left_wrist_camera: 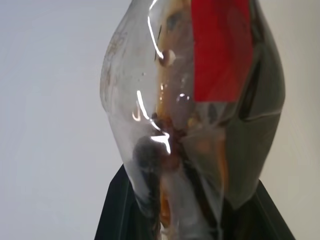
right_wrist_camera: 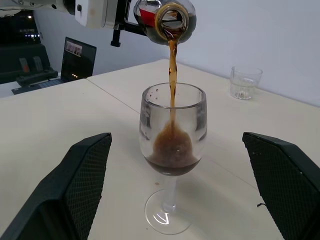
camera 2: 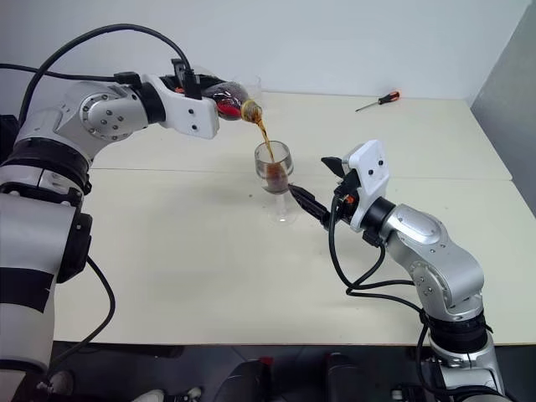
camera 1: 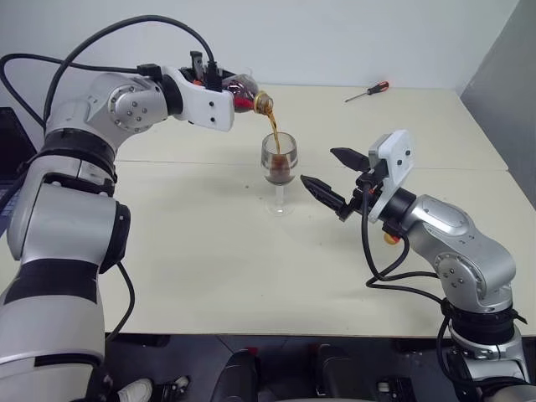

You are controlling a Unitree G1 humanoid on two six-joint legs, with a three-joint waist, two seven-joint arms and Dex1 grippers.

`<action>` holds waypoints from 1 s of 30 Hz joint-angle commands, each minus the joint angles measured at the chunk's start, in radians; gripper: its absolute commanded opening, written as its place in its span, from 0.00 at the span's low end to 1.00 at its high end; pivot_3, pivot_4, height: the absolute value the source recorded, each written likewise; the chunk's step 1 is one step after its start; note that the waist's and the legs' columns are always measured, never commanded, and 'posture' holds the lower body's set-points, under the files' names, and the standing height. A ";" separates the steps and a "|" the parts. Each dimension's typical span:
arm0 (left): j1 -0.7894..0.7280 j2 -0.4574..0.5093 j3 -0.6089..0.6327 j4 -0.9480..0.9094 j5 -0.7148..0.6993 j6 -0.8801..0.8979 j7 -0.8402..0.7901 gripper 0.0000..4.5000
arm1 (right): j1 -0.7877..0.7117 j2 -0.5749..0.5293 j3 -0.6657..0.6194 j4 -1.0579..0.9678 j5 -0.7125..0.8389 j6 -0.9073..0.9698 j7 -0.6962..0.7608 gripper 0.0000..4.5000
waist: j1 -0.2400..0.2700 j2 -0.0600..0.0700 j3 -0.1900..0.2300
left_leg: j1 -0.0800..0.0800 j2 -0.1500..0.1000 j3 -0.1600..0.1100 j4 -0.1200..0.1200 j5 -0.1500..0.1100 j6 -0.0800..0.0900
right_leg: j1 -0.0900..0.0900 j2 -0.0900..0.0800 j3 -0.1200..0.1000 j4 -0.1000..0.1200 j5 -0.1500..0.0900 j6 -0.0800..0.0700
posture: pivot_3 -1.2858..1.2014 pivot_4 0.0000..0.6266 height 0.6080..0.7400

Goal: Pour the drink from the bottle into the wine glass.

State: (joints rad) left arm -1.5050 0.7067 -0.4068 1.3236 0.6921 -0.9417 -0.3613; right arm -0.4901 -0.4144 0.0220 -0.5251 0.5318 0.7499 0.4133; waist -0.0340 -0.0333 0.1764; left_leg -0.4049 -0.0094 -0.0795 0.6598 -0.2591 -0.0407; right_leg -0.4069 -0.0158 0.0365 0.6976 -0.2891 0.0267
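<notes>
Pouring is under way: left gripper (camera 1: 228,94) is clamped on the one bottle (camera 1: 244,89), tipped above the one wine glass (camera 1: 280,161) standing mid-bench (camera 1: 209,251), a stream of drink (right_wrist_camera: 172,70) falling into the bowl, roughly a third full. Right gripper (camera 1: 337,178) waits spread wide and empty beside the glass. Also counted: one tumbler (right_wrist_camera: 245,82), one screwdriver (camera 1: 367,91) near the far edge. Remaining, by judgement: finish filling, right the bottle.

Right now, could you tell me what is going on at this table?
The left gripper holds the bottle tipped over the wine glass, and a thin stream of the drink is falling into the bowl, which is filled only at the bottom. The right gripper waits open beside the glass, apart from it. A tumbler and a screwdriver sit farther back on the table.
</notes>
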 commanded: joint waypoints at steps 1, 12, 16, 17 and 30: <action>-0.051 0.024 0.001 -0.008 -0.004 0.001 0.026 0.22 | -0.010 0.003 -0.011 -0.029 0.010 -0.012 0.005 1.00 | 0.000 0.000 0.000 | 0.000 0.000 0.000 0.000 0.000 0.000 | 0.000 0.000 0.000 0.000 0.000 0.000 | 0.52 0.24 1.00; -0.065 0.027 -0.010 -0.004 0.002 0.010 0.038 0.22 | -0.015 0.004 -0.011 -0.018 0.005 -0.018 0.007 1.00 | 0.000 0.000 0.000 | 0.000 0.000 0.000 0.000 0.000 0.000 | 0.000 0.000 0.000 0.000 0.000 0.000 | 0.52 0.24 1.00; -0.066 0.027 -0.012 -0.003 0.006 0.012 0.044 0.22 | -0.018 0.003 -0.011 -0.014 0.003 -0.019 0.009 1.00 | 0.000 0.000 0.000 | 0.000 0.000 0.000 0.000 0.000 0.000 | 0.000 0.000 0.000 0.000 0.000 0.000 | 0.52 0.24 1.00; -0.066 0.028 -0.013 -0.003 0.007 0.012 0.045 0.22 | -0.018 0.003 -0.011 -0.013 0.003 -0.019 0.009 1.00 | 0.000 0.000 0.000 | 0.000 0.000 0.000 0.000 0.000 0.000 | 0.000 0.000 0.000 0.000 0.000 0.000 | 0.52 0.24 1.00; -0.075 0.027 -0.021 -0.003 0.020 0.013 0.058 0.22 | -0.021 0.001 -0.012 -0.004 0.001 -0.024 0.013 1.00 | 0.000 0.000 0.000 | 0.000 0.000 0.000 0.000 0.000 0.000 | 0.000 0.000 0.000 0.000 0.000 0.000 | 0.52 0.24 1.00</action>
State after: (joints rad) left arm -1.5318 0.7129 -0.4305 1.3328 0.7183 -0.9255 -0.3298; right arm -0.4904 -0.4141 0.0221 -0.5131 0.5306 0.7496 0.4154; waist -0.0342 -0.0333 0.1764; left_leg -0.4051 -0.0094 -0.0795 0.6600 -0.2591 -0.0407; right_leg -0.4069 -0.0158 0.0365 0.6977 -0.2891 0.0267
